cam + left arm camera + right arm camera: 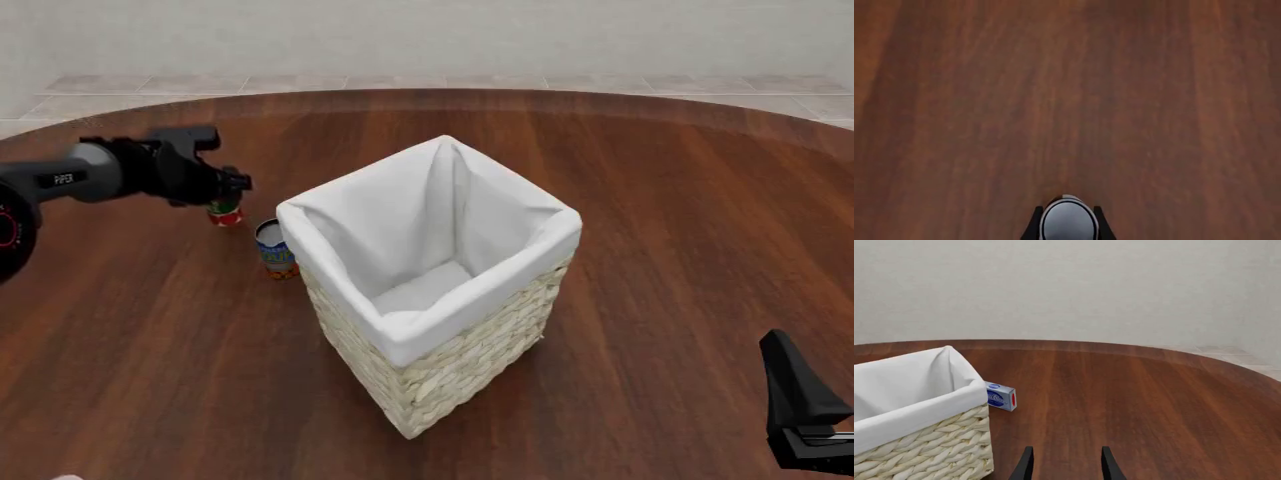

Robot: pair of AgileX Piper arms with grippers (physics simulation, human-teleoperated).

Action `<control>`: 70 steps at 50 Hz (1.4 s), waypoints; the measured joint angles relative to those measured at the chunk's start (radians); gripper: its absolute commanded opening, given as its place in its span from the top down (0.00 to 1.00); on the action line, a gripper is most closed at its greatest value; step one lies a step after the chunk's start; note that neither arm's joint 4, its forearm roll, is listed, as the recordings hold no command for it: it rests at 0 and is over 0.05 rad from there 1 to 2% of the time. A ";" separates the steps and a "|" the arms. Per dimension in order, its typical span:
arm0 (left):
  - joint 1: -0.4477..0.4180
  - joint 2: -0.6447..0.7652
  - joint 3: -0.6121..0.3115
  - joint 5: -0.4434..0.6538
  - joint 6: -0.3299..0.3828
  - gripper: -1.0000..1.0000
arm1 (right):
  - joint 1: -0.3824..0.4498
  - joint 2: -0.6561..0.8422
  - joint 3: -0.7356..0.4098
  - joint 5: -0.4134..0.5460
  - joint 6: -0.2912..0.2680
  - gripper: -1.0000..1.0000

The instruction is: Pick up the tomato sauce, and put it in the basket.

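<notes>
**Left jaws clamped on the tomato sauce, still on the table beside the basket**

Nearest the camera in the front view, the right gripper (805,420) sits low at the table's (694,250) near right edge, well apart from everything else. Its wrist view shows the two dark fingers (1025,466) parted with bare wood between them, holding nothing.

In the middle of the table stands the basket (441,350), upright, its white cloth lining (400,235) folded over the rim. Just beside its left wall stands a blue-labelled can (275,248). In the right wrist view a small blue and white box (1001,396) lies just past the basket.

Farther back on the left, the left gripper (220,192) is closed around the tomato sauce (224,213); its silver-grey metal top shows between the fingers in the left wrist view, with wood grain beyond it. The can stands near the blue-labelled can, outside the basket.
</notes>
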 measured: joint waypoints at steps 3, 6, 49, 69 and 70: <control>0.000 -0.019 0.011 -0.001 0.002 1.00 | 0.000 0.000 0.000 0.000 0.000 0.00; 0.001 -0.037 0.022 -0.001 0.005 1.00 | 0.000 0.000 0.000 0.000 0.000 0.00; 0.005 -0.269 0.106 0.040 0.026 1.00 | 0.000 0.000 0.000 0.000 0.000 0.00; -0.018 -0.388 0.094 0.096 0.024 1.00 | 0.000 0.000 0.000 0.000 0.000 0.00; -0.019 -0.393 0.092 0.099 0.024 1.00 | 0.000 0.000 0.000 0.000 0.000 0.00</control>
